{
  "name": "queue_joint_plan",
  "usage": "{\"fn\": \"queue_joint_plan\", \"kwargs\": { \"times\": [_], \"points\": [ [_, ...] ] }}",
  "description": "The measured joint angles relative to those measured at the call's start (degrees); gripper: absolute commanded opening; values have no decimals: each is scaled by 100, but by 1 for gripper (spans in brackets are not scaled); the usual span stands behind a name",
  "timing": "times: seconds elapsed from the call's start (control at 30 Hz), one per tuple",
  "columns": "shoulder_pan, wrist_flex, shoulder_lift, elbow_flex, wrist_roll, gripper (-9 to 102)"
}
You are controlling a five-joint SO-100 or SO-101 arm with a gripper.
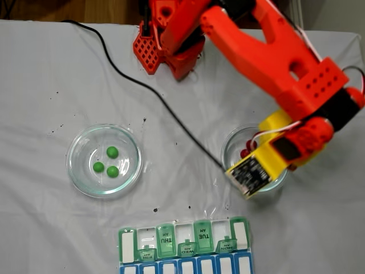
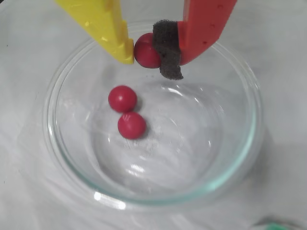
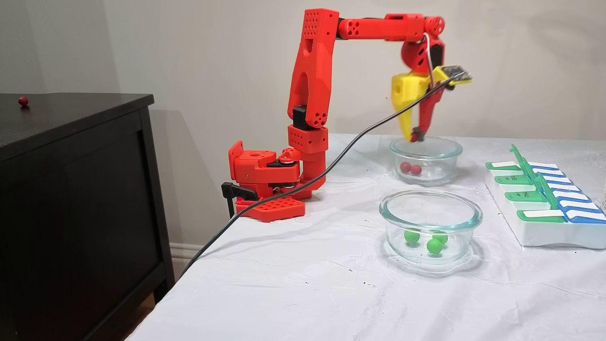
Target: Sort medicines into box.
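Observation:
My gripper (image 2: 146, 51) is shut on a dark red medicine ball (image 2: 145, 50), pinched between the yellow finger and the foam-padded red finger. It hangs at rim height over a clear glass dish (image 2: 244, 143) where two more red balls (image 2: 123, 98) (image 2: 131, 125) lie. In a fixed view the gripper (image 3: 415, 137) is just above that dish (image 3: 450, 144). Three green balls (image 1: 112, 152) rest in a second glass dish (image 1: 77, 171). The box (image 1: 197, 251), a pill organizer with green and blue lids, lies at the table's near edge in that fixed view, several lids raised.
A black cable (image 1: 148, 97) runs across the white cloth from the table's edge to the wrist camera. A dark cabinet (image 3: 75, 189) stands left of the table with a stray red ball (image 3: 22, 100) on top.

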Motion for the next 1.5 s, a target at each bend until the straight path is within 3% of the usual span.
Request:
{"fn": "queue_joint_plan", "kwargs": {
  "times": [0.23,0.6,0.97,1.33,1.5],
  "points": [
    [870,-246,334,-343,-510,0],
    [2039,-2145,193,536,-809,0],
    [2171,-2927,-167,431,-809,0],
    [2171,-3085,-826,281,-773,0],
    [2171,-3208,-835,281,-756,21]
  ]
}}
